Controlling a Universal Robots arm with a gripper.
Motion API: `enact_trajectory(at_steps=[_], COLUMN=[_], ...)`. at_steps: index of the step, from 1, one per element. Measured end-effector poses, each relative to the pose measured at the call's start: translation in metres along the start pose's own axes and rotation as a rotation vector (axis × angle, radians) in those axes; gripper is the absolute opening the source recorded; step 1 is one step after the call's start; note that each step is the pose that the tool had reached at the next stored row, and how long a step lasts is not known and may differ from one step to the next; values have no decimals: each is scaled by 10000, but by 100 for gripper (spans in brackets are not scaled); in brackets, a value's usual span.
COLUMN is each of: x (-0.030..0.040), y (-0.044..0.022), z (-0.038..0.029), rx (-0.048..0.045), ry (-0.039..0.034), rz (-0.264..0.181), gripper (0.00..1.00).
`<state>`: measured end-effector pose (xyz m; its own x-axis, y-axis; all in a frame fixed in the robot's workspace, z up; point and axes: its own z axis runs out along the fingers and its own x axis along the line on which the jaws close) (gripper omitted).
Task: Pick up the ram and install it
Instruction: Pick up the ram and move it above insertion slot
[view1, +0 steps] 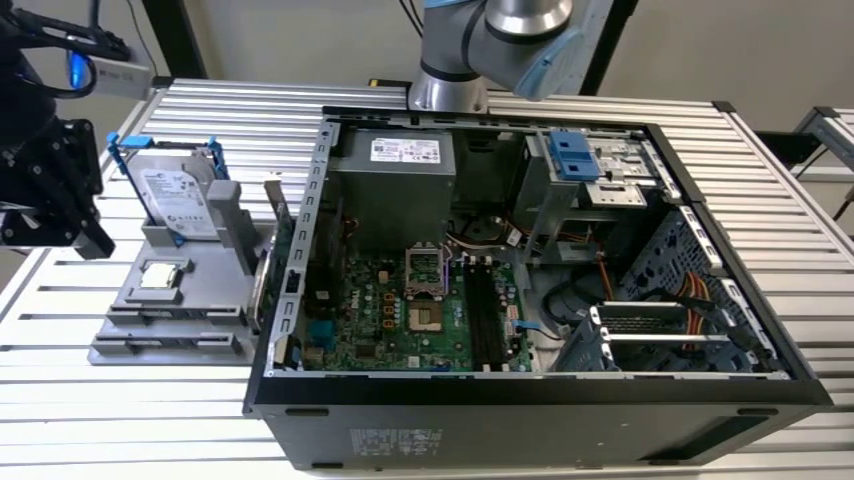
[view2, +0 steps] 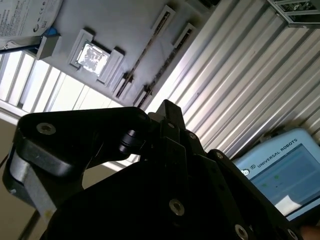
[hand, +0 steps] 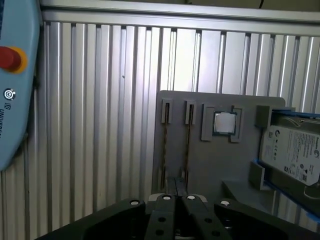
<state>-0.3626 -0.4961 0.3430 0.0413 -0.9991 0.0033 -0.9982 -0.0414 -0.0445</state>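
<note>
Step rn is the pick imo: the ram (hand: 187, 147) sits edge-on in a slot of the gray holder (hand: 215, 165). In the exterior view that holder is on the counter (view1: 200, 110) at the PC case's (view1: 534, 395) 9 o'clock. Your gripper (hand: 177, 198) hovers well above it, pointing down, fingers (hand: 192, 205) clenched on nothing afaict. Closing axis looks square across the stick, which is good. You'd want them spread before dropping, centred mid-length, pinch the flat faces, then lift straight so it doesn't bind. Nothing's in the mobo slots (view1: 487, 325) yet.
</note>
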Motion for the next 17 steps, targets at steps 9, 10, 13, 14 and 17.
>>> enact_trajectory(at_steps=[9, 10, 13, 14, 17], x=[-2, -2, -3, -3, -4], y=[3, 3, 4, 5, 7], z=[66, 73, 97, 106, 133], rx=[-2, -4, -9, -12, -29], ry=[-1, -1, -1, -1, -1], rz=[0, 0, 1, 0, 2], gripper=[0, 0, 0, 0, 0])
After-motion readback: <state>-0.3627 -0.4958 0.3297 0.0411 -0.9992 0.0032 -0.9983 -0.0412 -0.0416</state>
